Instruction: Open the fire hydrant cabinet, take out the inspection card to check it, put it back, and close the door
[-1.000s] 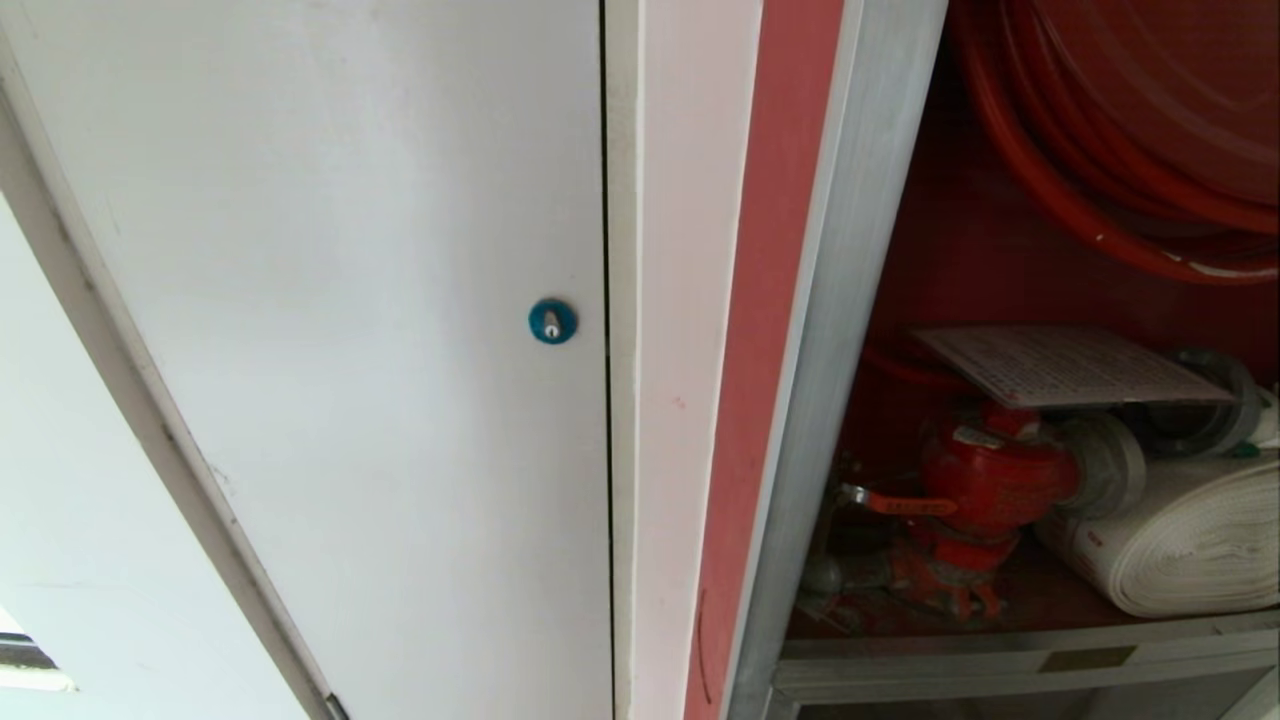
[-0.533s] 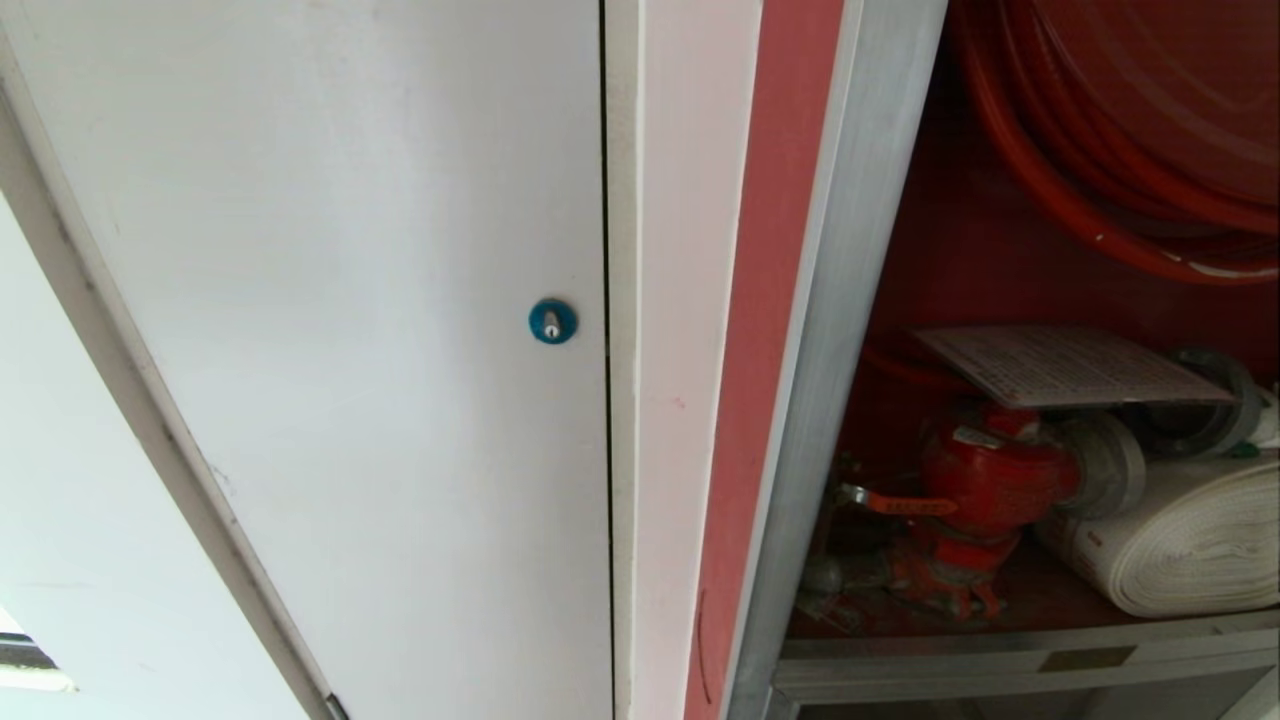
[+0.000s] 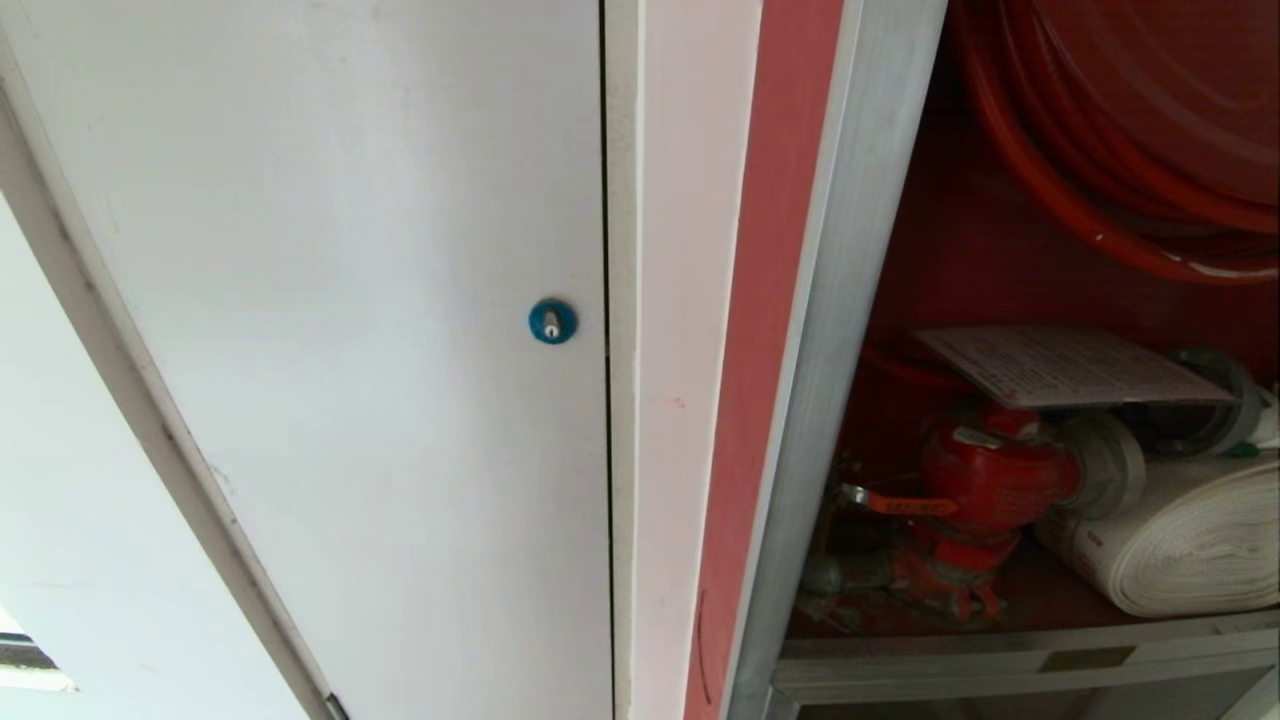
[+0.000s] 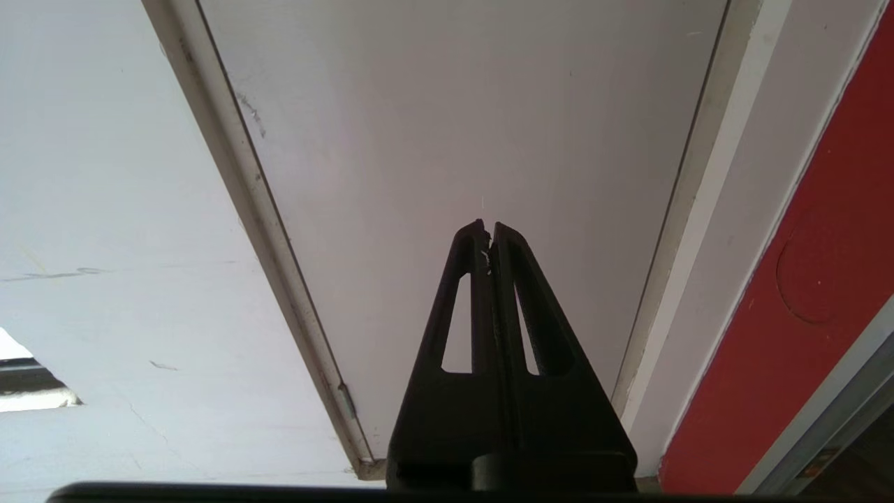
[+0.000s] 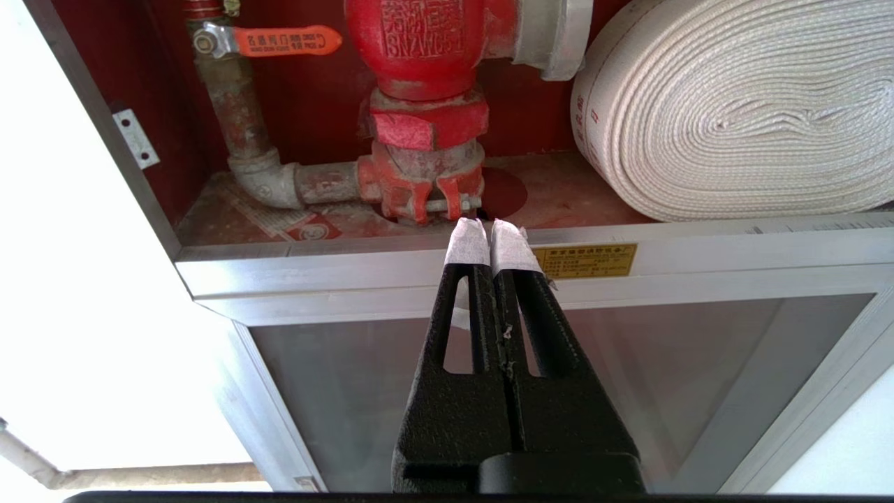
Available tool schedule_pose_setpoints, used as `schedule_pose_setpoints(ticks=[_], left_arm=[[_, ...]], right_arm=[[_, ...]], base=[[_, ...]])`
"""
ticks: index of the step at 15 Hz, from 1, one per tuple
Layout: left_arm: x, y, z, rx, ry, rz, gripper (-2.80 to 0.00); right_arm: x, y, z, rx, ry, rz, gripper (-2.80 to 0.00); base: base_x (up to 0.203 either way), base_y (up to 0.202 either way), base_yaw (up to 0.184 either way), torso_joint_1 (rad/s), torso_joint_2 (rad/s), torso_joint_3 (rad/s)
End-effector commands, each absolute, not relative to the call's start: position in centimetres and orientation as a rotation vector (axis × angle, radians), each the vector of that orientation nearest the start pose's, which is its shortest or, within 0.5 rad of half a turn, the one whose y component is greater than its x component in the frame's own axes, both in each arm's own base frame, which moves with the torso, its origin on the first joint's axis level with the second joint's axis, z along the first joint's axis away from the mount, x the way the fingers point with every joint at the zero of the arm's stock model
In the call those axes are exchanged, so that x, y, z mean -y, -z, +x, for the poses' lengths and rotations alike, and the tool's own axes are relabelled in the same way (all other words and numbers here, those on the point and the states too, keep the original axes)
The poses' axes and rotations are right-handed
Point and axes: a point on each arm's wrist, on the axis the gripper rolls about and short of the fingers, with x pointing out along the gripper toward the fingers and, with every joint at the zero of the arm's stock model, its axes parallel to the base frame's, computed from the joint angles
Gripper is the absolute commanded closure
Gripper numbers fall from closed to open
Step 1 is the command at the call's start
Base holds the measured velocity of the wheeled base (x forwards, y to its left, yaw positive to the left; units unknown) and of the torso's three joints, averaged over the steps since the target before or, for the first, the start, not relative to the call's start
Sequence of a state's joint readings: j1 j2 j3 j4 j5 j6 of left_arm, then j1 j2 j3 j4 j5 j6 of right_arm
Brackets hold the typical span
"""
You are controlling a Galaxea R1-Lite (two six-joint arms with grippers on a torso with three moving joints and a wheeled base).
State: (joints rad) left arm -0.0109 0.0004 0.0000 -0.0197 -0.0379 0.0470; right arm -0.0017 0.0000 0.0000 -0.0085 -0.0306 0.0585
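Observation:
The fire hydrant cabinet (image 3: 850, 330) stands open at the right of the head view, with a silver frame and a red inside. The whitish printed inspection card (image 3: 1065, 365) lies flat on top of the red valve (image 3: 990, 485). The cabinet's large glass door is out of view. Neither arm shows in the head view. My right gripper (image 5: 486, 225) is shut and empty, its taped tips pointing at the cabinet's lower silver rail (image 5: 349, 269) below the red valve (image 5: 419, 42). My left gripper (image 4: 487, 227) is shut and empty, facing a plain white door (image 4: 454, 126).
The white door (image 3: 350, 300) with a blue round lock (image 3: 552, 321) fills the left of the head view. A red hose reel (image 3: 1130, 130) hangs above the card. A white rolled hose (image 3: 1190, 540) lies beside the valve. A smaller glass panel (image 5: 628, 377) sits below the rail.

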Motion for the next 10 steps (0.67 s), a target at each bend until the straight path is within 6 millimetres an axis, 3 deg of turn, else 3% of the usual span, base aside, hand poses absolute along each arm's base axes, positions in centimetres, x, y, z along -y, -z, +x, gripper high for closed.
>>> schedule_pose_setpoints(ticks=[1, 10], left_arm=[[0.06, -7.41, -2.18, 0.007, 0.049, 0.048, 0.00], [0.06, -7.41, -2.18, 0.008, 0.049, 0.048, 0.00]], right_arm=[[0.07, -7.56, -2.26, 0.007, 0.032, 0.058, 0.00], [0.07, -7.56, -2.26, 0.007, 0.032, 0.060, 0.00]], base=[[0.000, 0.000, 0.000, 0.000, 0.00, 0.000], [0.000, 0.000, 0.000, 0.000, 0.00, 0.000]])
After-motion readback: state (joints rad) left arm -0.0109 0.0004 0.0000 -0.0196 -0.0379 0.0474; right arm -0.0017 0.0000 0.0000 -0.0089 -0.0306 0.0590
